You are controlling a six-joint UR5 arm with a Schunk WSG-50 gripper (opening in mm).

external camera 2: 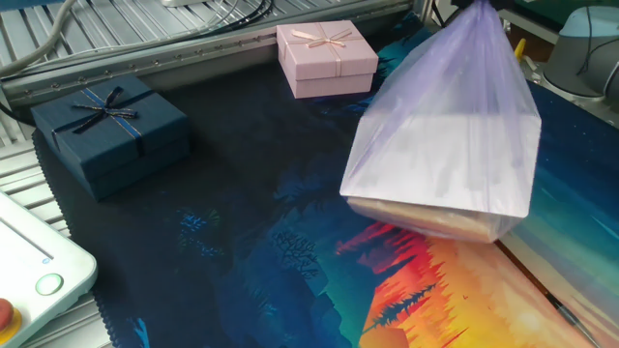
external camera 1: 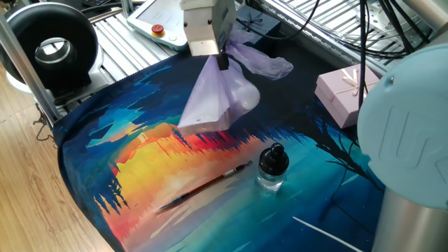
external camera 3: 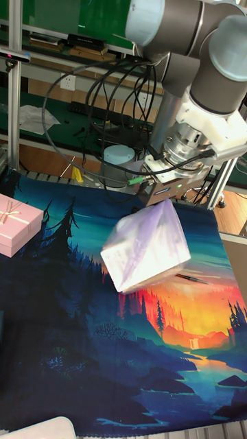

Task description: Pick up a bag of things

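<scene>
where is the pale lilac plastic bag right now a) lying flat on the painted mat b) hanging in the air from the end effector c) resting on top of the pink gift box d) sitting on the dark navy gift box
b: the thin translucent pale-lilac plastic bag hangs clear of the colourful painted mat, pinched at its knotted top by the end effector, with the whitish block sagging in its bottom.

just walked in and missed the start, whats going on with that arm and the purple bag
The arm's gripper has the bag of things pinched by its knotted top and holds it clear of the painted mat, with the whitish block hanging tilted inside. The pink gift box, navy gift box, ink bottle and brush lie untouched.
</scene>
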